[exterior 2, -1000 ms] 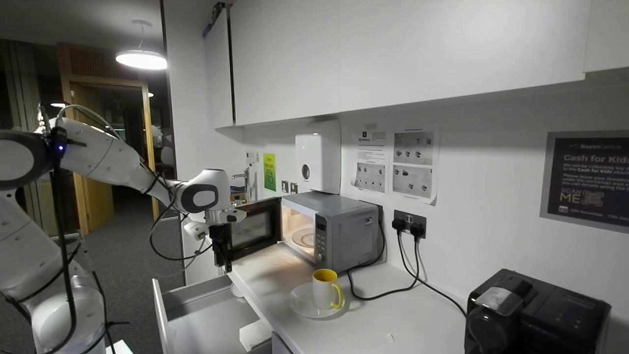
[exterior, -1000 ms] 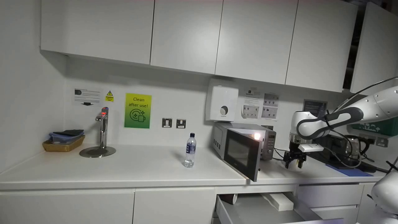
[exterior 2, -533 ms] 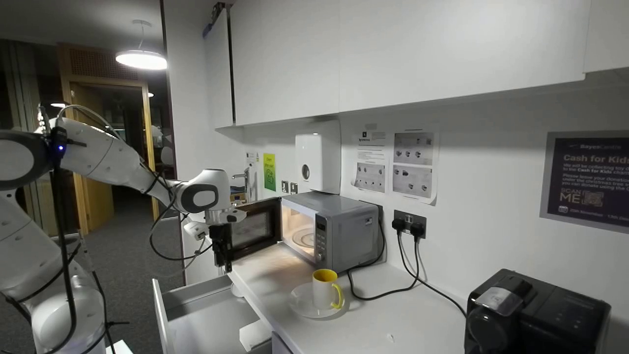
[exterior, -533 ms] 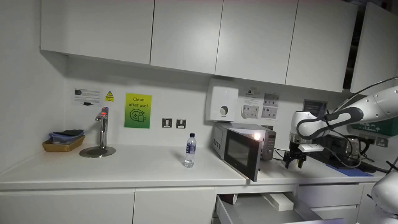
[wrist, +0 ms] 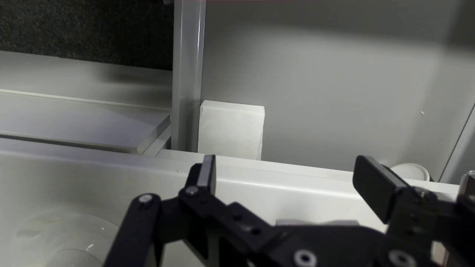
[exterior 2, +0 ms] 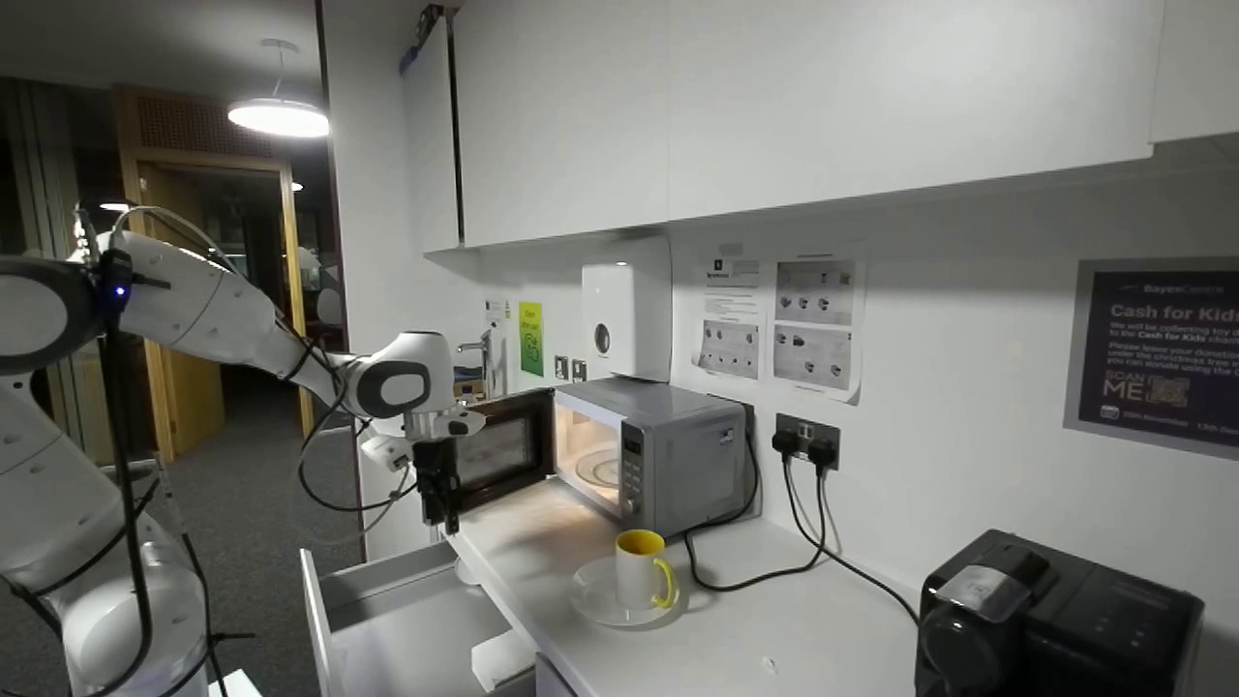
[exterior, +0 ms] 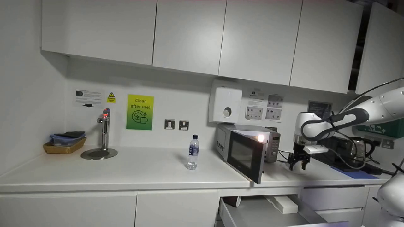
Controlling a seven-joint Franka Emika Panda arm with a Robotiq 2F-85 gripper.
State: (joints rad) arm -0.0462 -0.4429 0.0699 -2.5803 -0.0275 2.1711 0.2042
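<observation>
Glowing pendant lamp (exterior 2: 279, 118), warm-lit microwave (exterior 2: 692, 469), dim carpet (exterior 2: 247, 484), soft shadow across drawer (wrist: 315, 92)

In an exterior view, a mug (exterior 2: 636, 581) stands on a saucer (exterior 2: 592, 594) at the frame's lower centre, on the table (exterior 2: 823, 629); behind it, the microwave (exterior 2: 678, 455); lower right, a coffee machine (exterior 2: 1045, 620); lower left, a drawer (exterior 2: 407, 634).

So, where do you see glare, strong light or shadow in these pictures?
In an exterior view, a bright glare spot shows at the microwave; in an exterior view, warm light from inside it falls on the counter; in the wrist view, shadow darkens the drawer toward the picture's top.
</observation>
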